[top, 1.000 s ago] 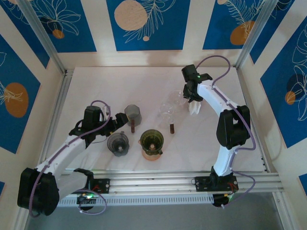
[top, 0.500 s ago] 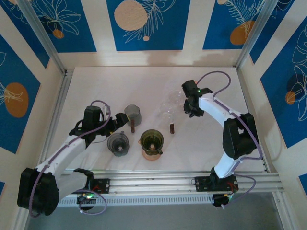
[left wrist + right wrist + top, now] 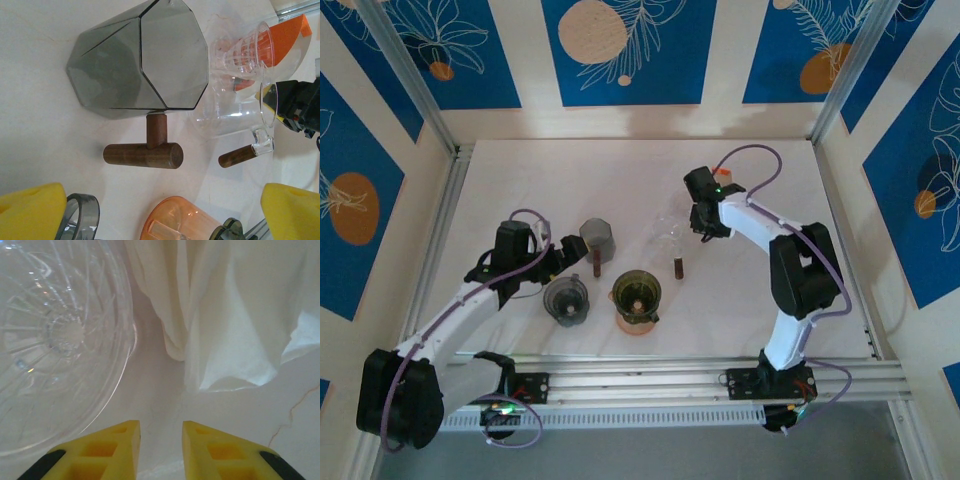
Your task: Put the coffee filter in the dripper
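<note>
The white paper coffee filter [image 3: 235, 315] lies crumpled just ahead of my right gripper [image 3: 161, 427]. The gripper's yellow fingers stand slightly apart with nothing between them. The clear ribbed glass dripper [image 3: 55, 340] stands upright to the filter's left, close to it. From above, the right gripper [image 3: 702, 222] sits beside the glass dripper [image 3: 670, 228], whose wooden handle [image 3: 678, 267] points toward me. My left gripper [image 3: 160, 200] is wide open, facing a grey faceted dripper [image 3: 135, 65] with a wooden handle [image 3: 145, 154]. From above, the left gripper [image 3: 558, 258] is left of that dripper [image 3: 598, 240].
A grey cup [image 3: 566, 300] and an orange vessel with a dark top [image 3: 637, 298] stand near the front, between the arms. Blue patterned walls and metal rails enclose the white table [image 3: 570, 180].
My right gripper has moved left and nearer to the glass dripper. The white filter, seen under it from above a second ago, is now covered by the arm. The left arm is unmoved.
</note>
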